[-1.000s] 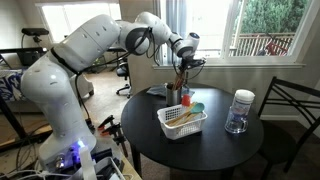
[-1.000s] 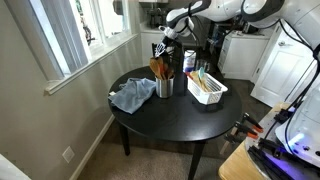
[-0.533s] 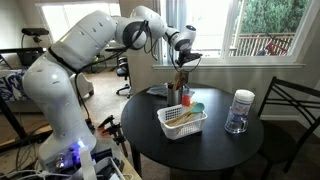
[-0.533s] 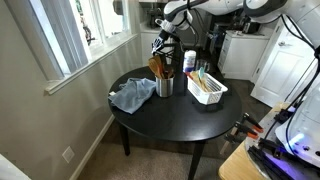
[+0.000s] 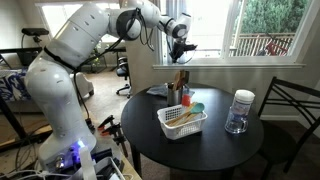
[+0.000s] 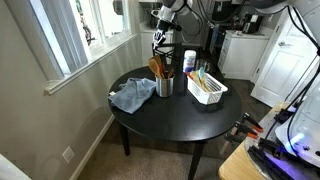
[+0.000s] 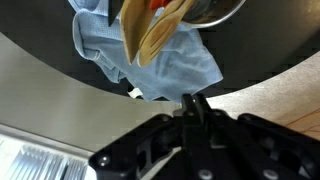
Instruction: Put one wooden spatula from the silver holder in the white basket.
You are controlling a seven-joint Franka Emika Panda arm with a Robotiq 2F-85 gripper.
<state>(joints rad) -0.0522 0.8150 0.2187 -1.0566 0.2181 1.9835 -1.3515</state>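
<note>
Directly below the hand [image 5: 183,47], the spatula [image 5: 180,78] stands upright among other wooden utensils in the silver cup [image 6: 164,86], with its long axis running straight up toward the fingertips. In the wrist view the fingers [image 7: 189,104] are pressed together with no wood visible between them, so a grip cannot be confirmed. The white basket [image 6: 210,95] sits lower, off to one side of the hand, just beside the cup on the surface [image 5: 200,150].
</note>
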